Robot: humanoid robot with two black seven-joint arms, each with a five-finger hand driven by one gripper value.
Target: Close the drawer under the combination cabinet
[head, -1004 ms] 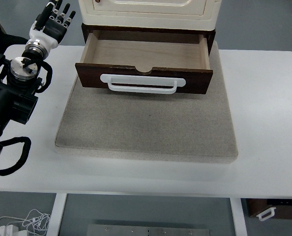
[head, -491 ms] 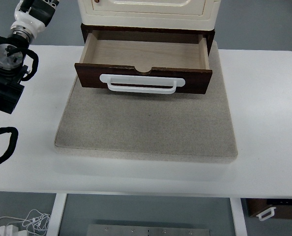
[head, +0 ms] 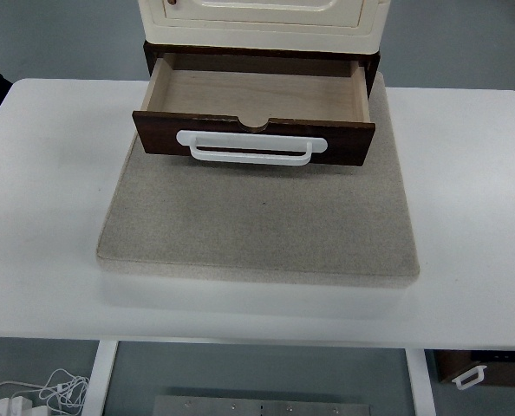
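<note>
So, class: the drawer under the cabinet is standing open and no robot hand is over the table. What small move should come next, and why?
Probably bring a hand in over the mat to the front of the drawer, ready to push. The drawer is pulled well out from under the cabinet, its white handle faces the near edge, and nothing blocks that path.

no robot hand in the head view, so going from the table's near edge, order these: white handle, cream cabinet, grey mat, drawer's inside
1. grey mat, front centre
2. white handle, on the drawer front
3. drawer's inside, just behind the front
4. cream cabinet, at the back
</note>
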